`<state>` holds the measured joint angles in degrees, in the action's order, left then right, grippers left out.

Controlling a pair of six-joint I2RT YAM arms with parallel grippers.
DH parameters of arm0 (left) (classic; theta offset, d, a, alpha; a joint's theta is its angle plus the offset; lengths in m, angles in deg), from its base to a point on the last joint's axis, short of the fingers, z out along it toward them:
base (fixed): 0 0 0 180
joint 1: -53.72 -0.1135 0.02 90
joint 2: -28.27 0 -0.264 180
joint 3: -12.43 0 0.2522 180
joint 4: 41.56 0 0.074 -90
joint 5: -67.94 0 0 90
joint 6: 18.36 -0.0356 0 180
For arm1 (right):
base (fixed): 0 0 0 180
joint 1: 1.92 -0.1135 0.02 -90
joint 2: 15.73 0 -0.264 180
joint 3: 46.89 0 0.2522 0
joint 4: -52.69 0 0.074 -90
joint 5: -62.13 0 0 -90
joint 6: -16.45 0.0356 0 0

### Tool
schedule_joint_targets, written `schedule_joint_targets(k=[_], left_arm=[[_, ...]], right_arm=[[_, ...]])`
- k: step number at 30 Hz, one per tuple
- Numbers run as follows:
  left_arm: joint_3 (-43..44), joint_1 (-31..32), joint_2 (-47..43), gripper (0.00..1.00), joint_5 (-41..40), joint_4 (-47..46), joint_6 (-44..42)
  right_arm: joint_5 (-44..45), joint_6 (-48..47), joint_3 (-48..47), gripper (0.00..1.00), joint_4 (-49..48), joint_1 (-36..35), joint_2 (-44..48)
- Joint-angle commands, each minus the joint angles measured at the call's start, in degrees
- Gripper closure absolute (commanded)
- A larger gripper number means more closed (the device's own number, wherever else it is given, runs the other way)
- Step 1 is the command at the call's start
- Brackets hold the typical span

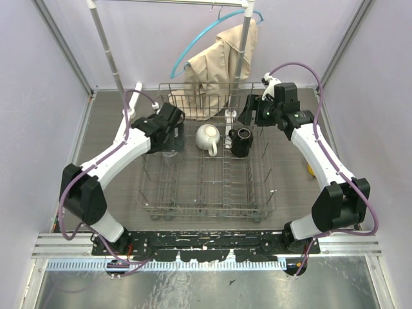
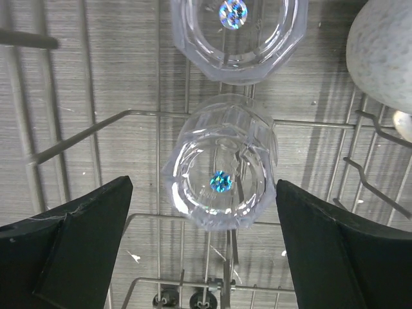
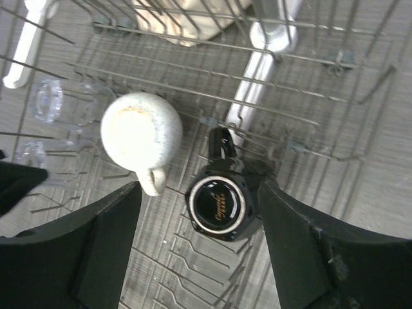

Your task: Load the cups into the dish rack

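In the dish rack (image 1: 206, 207): near tumbler (image 2: 222, 164), far tumbler (image 2: 237, 35), white mug (image 3: 140, 132), black mug (image 3: 219, 205).
Left pincer (image 2: 203, 185): open, one finger on each side of the near tumbler, apart from it.
Right pincer (image 3: 199, 187): open over the black mug.
Handling: the glass is likely light, slippery and fragile; grip gently across the side walls.

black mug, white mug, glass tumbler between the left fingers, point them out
black mug (image 3: 219, 205), right wrist view, upturned base
white mug (image 3: 140, 132), right wrist view, upturned base
glass tumbler (image 2: 222, 180), left wrist view, middle of its upward end
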<state>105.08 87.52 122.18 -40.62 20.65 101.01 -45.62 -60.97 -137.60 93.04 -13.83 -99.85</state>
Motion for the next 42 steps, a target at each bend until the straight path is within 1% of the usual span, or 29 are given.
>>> schedule_joint_targets(k=[1, 4, 6, 9, 11, 13, 18, 21, 25, 27, 31, 33, 37, 42], left_arm=[[-0.85, -3.01, -6.6, 0.02, 0.07, -2.2, -0.22], [-0.72, -5.13, -9.74, 0.02, 2.77, -2.13, -0.71], [-0.32, -5.76, -11.5, 0.02, 4.53, -2.01, -1.14], [1.81, -5.95, -12.57, 0.02, 7.12, -0.24, -2.19], [2.75, -5.95, -13.27, 0.02, 7.61, 0.7, -2.77], [2.99, -6.02, -14.3, 0.02, 7.78, 0.51, -3.54], [4.53, -6.72, -15.47, 0.02, 8.65, 1.8, -4.84], [6.05, -7.24, -15.64, 0.02, 11.47, 2.92, -4.19], [6.7, -7.48, -16.03, 0.02, 18.05, 2.4, -2.89], [5.8, -7.94, -16.53, 0.02, 22.19, 0.02, -2.46], [3.01, -10.17, -17.66, 0.02, 33.93, -5.76, 0.45], [1.97, -11.07, -17.98, 0.02, 38.11, -8.03, 1.07], [0.58, -12.89, -18.49, 0.02, 44.0, -10.89, 1.72], [-0.62, -14.9, -18.77, 0.02, 48.55, -13.43, 2.3]], right_arm=[[7.45, 0.4, -1.96, 0.21, 3.11, 1.86, 3.32], [11.58, 2.34, -2.15, 0.21, 6.06, 5.35, 3.81], [13.55, 4.07, -2.18, 0.21, 7.89, 8.91, 3.91], [16.93, 5.7, -2.09, 0.27, 11.07, 13.83, 3.32], [18.6, 5.94, -1.08, 0.33, 11.53, 16.34, 3.07], [19.53, 6.37, -0.23, 0.36, 11.91, 18.49, 2.36], [21.14, 6.07, 0.66, 0.37, 12.91, 24.09, -0.52], [22.81, 5.93, 0.95, 0.37, 13.22, 26.92, -2.26], [26.29, 4.74, -0.33, 0.37, 14.75, 28.83, -5.58], [27.25, 4.03, -1.21, 0.38, 15.69, 29.78, -7.45], [28.29, 3.21, -1.92, 0.39, 16.92, 30.69, -10.3], [28.49, 3.03, -1.99, 0.39, 17.37, 30.73, -11.5], [29.72, 2.14, -1.17, 0.39, 17.25, 30.71, -12.9], [29.74, 1.63, 0.35, 0.4, 15.84, 30.75, -14.75]])
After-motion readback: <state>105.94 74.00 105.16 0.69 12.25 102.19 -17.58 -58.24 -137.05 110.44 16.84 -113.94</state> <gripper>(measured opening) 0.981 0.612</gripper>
